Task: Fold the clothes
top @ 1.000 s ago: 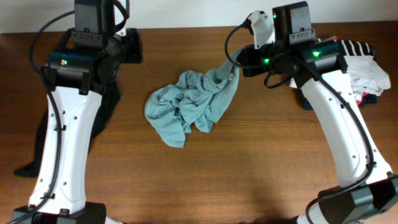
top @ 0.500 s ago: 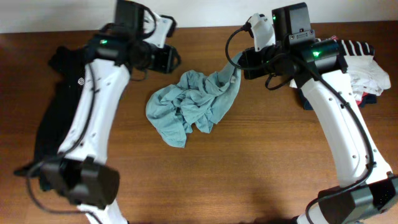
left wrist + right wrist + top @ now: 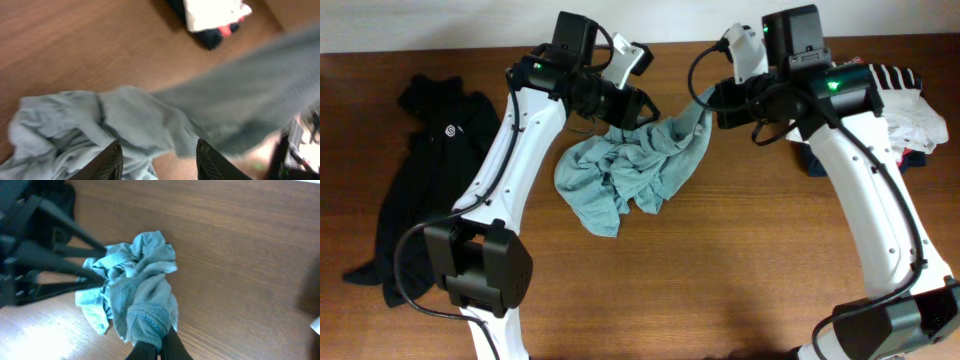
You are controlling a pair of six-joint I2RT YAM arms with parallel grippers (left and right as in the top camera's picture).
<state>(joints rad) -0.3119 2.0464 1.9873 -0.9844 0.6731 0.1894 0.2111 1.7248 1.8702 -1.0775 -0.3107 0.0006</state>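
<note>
The pale grey-teal shirt (image 3: 625,170) lies crumpled at the table's middle, one edge lifted toward the upper right. My right gripper (image 3: 705,100) is shut on that lifted edge; the right wrist view shows the cloth (image 3: 145,305) bunched between my closed fingers (image 3: 159,347). My left gripper (image 3: 638,108) is open just above the shirt's upper part; the left wrist view shows the shirt (image 3: 125,117) under my spread fingers (image 3: 159,160), empty. The black top with its white round logo (image 3: 450,129) lies spread at the far left.
A pile of other garments (image 3: 910,115), white, striped, red and navy, sits at the right edge, also in the left wrist view (image 3: 212,20). Bare wooden table (image 3: 720,280) lies in front of the shirt.
My left arm has swung from the far left over the black top to the middle, arriving above the teal shirt. The black top is now uncovered. My right gripper keeps hold of the shirt edge.
</note>
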